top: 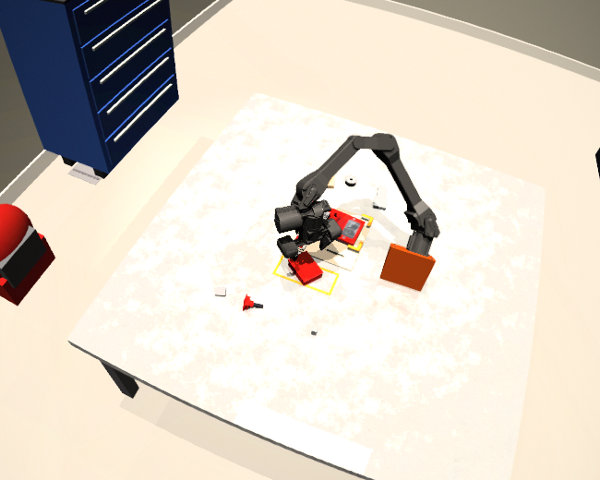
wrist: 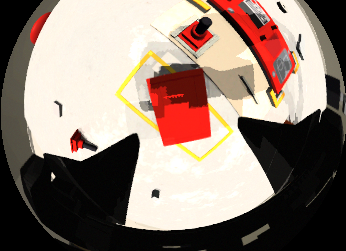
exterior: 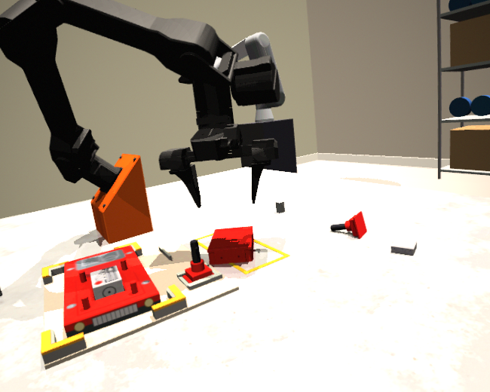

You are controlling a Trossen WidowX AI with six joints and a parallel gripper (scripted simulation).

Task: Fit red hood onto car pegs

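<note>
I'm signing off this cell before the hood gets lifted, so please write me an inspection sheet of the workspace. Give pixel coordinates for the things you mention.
Surface: pale mottled table (top: 434,352); a yellow outline (top: 280,265) (exterior: 267,266) (wrist: 134,73) marks it.
Job's things: hood (top: 306,269) (exterior: 231,245) (wrist: 185,118) lies across the outline, off the chassis (exterior: 77,308) (wrist: 276,40); engine block (exterior: 108,283) in place, four pegs bare.
Clutter: toppled red piece with black stem (top: 248,303) (exterior: 358,225) (wrist: 76,142); small dark block (top: 314,332) (exterior: 280,207) (wrist: 155,193).
Gripper (exterior: 226,205) (wrist: 191,131): open, empty, above the hood.
Cables: nothing seen.
Surroundings: blue drawer cabinet (top: 70,73), shelf rack (exterior: 439,81).
</note>
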